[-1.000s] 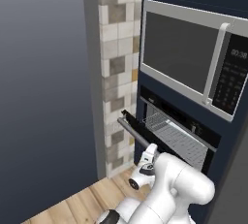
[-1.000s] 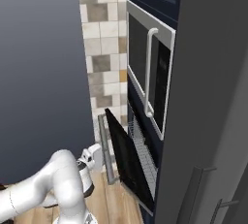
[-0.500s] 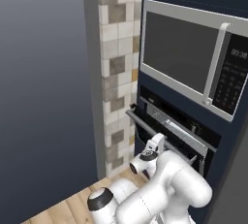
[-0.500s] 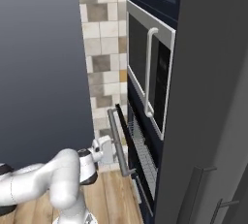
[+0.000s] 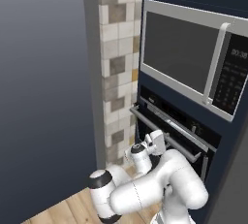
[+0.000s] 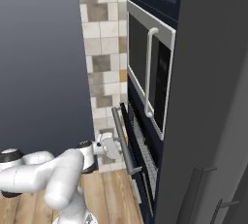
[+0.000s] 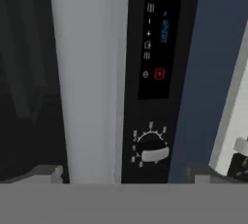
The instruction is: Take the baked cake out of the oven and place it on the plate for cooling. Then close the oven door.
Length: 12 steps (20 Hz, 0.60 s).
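**Nearly shut: closing the oven door**

Seemingly on the last step, the oven door (image 6: 130, 143) stands almost upright against the oven (image 5: 179, 136) below the microwave (image 5: 186, 56). Just beside its handle (image 7: 89, 77), the end effector (image 6: 112, 145) spreads wide, holding nothing; next comes a final push.

In the hand view, the oven's dark control strip (image 7: 157, 39) runs down the upper middle of the frame and carries small symbols: a plus sign, a circled minus, bar-like icons, a red-outlined square and a blurred bluish readout whose digits cannot be made out. Below it, at lower centre, a knob (image 7: 152, 150) has tick marks fanned around it, with no legible numbers. In the left base view, the microwave's panel (image 5: 232, 80) at the right edge shows a faint light display and rows of buttons, the latter too small to read.
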{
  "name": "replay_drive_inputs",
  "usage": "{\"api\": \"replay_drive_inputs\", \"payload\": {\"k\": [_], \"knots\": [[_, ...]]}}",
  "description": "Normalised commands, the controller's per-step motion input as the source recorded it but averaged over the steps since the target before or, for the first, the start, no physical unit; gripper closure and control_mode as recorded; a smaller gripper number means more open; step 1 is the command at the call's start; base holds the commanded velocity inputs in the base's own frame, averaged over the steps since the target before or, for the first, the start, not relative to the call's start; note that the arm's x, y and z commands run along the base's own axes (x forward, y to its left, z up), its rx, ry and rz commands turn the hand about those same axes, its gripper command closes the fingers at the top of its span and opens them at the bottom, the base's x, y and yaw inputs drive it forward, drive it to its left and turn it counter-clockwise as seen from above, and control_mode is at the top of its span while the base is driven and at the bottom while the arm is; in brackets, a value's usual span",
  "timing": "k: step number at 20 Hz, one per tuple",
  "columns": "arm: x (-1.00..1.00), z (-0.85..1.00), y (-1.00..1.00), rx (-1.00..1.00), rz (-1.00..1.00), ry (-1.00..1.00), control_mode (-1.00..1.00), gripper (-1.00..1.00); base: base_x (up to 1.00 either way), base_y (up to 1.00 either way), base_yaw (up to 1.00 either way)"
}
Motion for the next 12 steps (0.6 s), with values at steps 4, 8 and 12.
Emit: {"api": "replay_drive_inputs", "payload": {"k": [4, 8, 12], "knots": [[0.42, -0.21, -0.14, -0.34, -0.46, -0.34, -1.00, -1.00, 0.00, 0.00, 0.00], [0.51, -0.20, -0.38, -0.33, -0.42, -0.34, -1.00, -1.00, 0.00, 0.00, 0.00], [0.34, -0.20, -0.70, -0.30, -0.30, -0.34, -1.00, -1.00, 0.00, 0.00, 0.00]]}}
